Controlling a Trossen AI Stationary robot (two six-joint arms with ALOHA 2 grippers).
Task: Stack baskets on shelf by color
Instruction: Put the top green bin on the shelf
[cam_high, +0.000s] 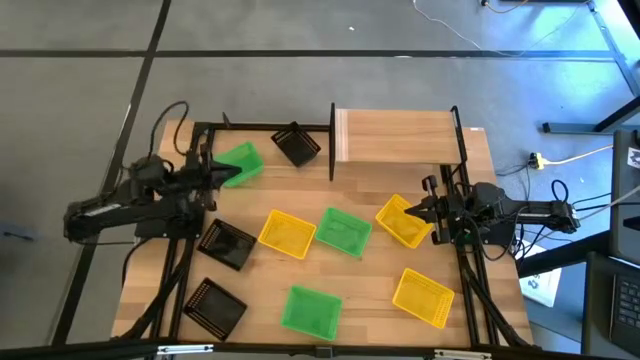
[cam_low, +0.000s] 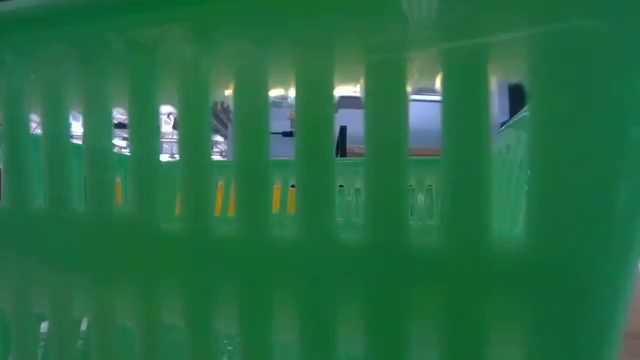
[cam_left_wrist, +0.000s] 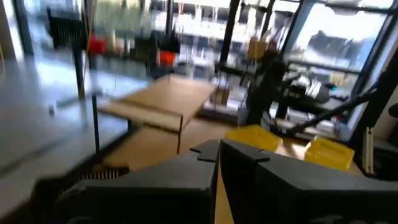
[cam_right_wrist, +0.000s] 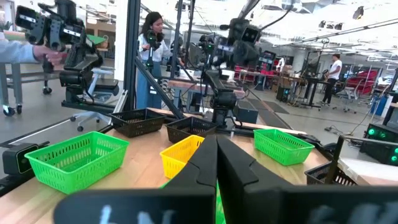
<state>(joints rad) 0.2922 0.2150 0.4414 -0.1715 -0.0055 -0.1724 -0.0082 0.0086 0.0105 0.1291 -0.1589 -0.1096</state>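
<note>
Wooden tabletop (cam_high: 370, 300) from above carried nine empty baskets and no readable writing. Its pale shelf (cam_high: 395, 135) stood bare at the far edge. Left gripper (cam_high: 222, 175) hung above a green basket (cam_high: 240, 162); right gripper (cam_high: 432, 212) hung above a yellow basket (cam_high: 402, 220); I cannot tell either grip there. Low down, green mesh (cam_low: 300, 260) filled everything. Both wrist views showed each arm's dark fingers pressed together.

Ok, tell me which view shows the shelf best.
The high view: the shelf shows whole from above, bare, at the table's far edge. The left wrist view shows it slanted and blurred; the low view is blocked by a green basket; the right wrist view misses it.
</note>
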